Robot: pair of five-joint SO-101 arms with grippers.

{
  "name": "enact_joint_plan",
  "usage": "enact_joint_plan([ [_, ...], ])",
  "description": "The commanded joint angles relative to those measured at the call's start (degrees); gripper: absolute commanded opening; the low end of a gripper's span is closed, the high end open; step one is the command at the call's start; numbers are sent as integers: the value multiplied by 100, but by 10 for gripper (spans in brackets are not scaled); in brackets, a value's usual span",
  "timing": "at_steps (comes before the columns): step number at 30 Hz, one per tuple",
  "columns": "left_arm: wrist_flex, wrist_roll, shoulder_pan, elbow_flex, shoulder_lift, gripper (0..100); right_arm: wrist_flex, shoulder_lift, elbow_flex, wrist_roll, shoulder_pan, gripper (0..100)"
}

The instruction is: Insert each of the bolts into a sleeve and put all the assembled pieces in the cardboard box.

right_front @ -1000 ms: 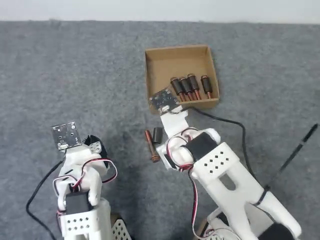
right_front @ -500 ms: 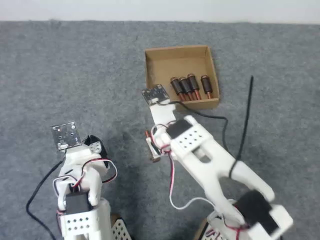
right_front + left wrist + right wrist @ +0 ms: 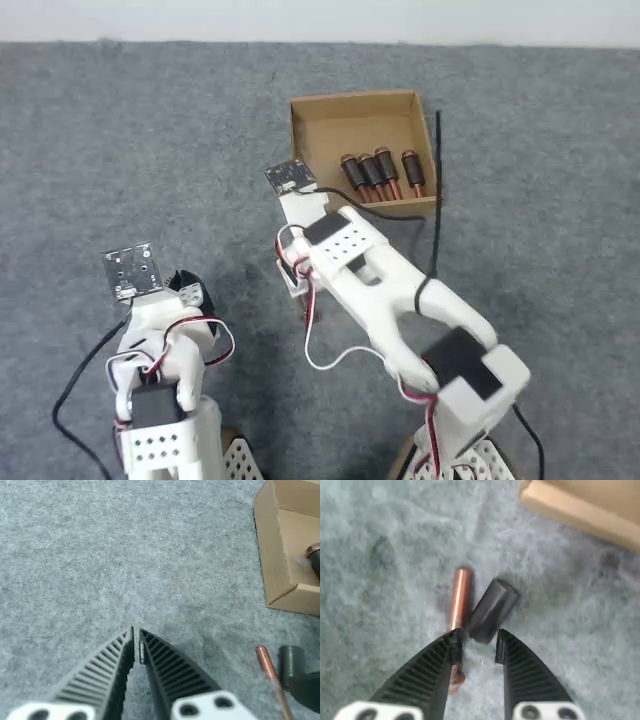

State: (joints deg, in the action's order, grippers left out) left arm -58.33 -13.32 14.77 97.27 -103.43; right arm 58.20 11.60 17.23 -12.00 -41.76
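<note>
Right wrist view has the right tool [image 3: 477,637] spread, seemingly straddling the sleeve [image 3: 492,610] beside the bolt [image 3: 459,597]; left tool [image 3: 136,632] clenched empty.

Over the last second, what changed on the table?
The right arm swung from the cardboard box front wall toward the left arm's side. The right gripper now sits open over the loose bolt and sleeve, fingertips flanking the sleeve's near end. Nothing was gripped or released. The left gripper stayed shut and still, and the four assembled pieces stayed in the box.
</note>
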Motion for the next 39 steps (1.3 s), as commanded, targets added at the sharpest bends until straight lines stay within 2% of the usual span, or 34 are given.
enact_joint_plan([
  [1,62,97,9,-75,-79,12,-84,180,-457,-79,136,90],
  [9,62,97,9,-75,-79,12,-40,998,-923,-62,268,85],
  [13,62,97,9,-75,-79,12,-31,936,-923,-62,312,0],
  [17,62,97,18,-75,-79,12,207,752,-941,-62,418,6],
  [29,62,97,18,-75,-79,12,1824,-813,-835,-53,1200,7],
  [39,62,97,18,-75,-79,12,1525,-2536,949,-26,2009,7],
])
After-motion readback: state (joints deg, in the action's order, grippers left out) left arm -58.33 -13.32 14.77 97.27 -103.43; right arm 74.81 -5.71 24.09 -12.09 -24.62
